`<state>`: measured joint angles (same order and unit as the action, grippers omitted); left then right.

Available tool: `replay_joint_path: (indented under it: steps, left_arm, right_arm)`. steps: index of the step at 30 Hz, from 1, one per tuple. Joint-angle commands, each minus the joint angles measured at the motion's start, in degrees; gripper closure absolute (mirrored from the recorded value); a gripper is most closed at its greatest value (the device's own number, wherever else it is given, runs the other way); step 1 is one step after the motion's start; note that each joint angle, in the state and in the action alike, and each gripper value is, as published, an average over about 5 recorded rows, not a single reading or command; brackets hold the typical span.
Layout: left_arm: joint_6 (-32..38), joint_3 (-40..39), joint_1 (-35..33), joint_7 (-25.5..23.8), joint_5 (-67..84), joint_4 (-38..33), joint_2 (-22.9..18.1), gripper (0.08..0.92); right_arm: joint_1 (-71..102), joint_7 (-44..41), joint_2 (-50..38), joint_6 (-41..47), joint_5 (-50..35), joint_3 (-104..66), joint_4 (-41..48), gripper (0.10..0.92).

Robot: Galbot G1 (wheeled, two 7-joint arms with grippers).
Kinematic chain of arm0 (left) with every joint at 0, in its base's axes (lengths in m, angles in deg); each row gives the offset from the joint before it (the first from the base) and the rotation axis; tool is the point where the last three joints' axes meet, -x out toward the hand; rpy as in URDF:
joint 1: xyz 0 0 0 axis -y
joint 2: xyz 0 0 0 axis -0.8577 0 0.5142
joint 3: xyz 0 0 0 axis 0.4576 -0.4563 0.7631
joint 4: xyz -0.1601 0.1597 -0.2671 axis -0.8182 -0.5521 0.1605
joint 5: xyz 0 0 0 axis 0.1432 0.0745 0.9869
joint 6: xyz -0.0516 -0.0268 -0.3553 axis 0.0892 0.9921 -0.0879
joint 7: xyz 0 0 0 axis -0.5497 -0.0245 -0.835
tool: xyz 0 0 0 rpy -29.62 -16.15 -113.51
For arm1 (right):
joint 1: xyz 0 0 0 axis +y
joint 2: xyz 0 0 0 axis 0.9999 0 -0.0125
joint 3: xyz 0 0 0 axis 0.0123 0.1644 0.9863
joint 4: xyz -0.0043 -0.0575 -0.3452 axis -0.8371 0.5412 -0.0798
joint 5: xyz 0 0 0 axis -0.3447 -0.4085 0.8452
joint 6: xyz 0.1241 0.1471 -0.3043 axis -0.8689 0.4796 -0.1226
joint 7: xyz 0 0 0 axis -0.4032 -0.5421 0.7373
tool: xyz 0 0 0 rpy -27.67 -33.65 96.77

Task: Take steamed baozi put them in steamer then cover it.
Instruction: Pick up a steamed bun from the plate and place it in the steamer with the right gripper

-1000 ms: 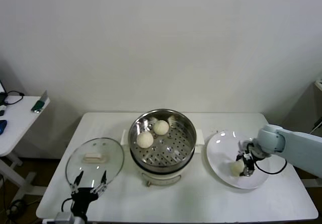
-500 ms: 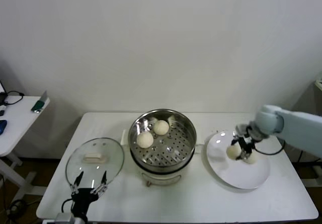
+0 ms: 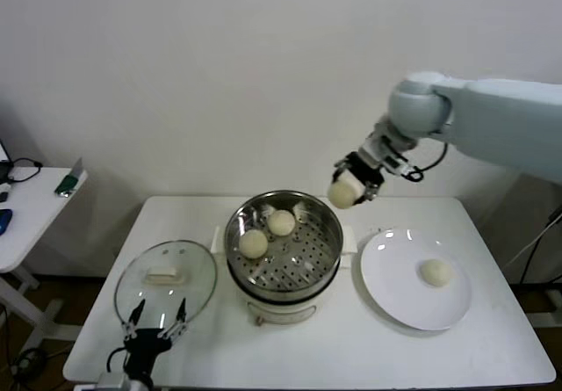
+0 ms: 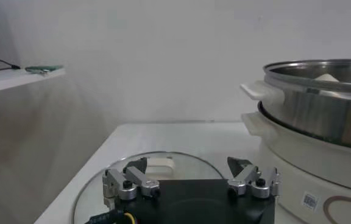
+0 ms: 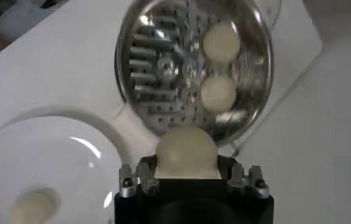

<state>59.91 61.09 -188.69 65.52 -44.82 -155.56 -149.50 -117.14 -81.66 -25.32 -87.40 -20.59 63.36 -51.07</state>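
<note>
My right gripper (image 3: 349, 190) is shut on a cream-white baozi (image 3: 342, 195) and holds it in the air beside the steamer's back right rim. The right wrist view shows that baozi (image 5: 185, 150) filling the jaws, with the steel steamer (image 5: 157, 67) below. Two baozi (image 3: 253, 243) (image 3: 281, 222) lie on the steamer's (image 3: 294, 266) perforated floor. Another baozi (image 3: 435, 271) lies on the white plate (image 3: 395, 296) to the right. At the table's front left my left gripper (image 3: 156, 328) waits open at the near edge of the glass lid (image 3: 167, 272).
The lid with its white handle (image 4: 157, 165) lies flat on the table left of the steamer's cream base (image 4: 309, 155). A side table (image 3: 35, 199) with small items stands at the far left. A white wall is close behind the table.
My right gripper has lifted a baozi off the plate and carried it up and left toward the steamer. One baozi stays on the plate. The left arm has not moved.
</note>
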Motion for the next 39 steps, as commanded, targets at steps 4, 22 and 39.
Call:
replay_joint_path:
  steps: [4,22,39]
  left_arm:
    - [0.37,0.26,-0.44,-0.01,-0.01,-0.15,0.11,0.177]
    - [0.49,1.17,-0.33,-0.07,0.53,-0.06,0.69,0.177]
    - [0.67,0.90,-1.22,0.00,0.48,-1.24,0.55,0.177]
  right_arm:
    - [7.47,3.95,12.95,-5.12,10.36,-0.94,-7.64,0.364]
    - [17.73,7.24,14.73,-3.88,16.71,1.67,-1.34,0.364]
    - [6.58,0.51,5.40,-6.19,4.27,0.04,2.97,0.203]
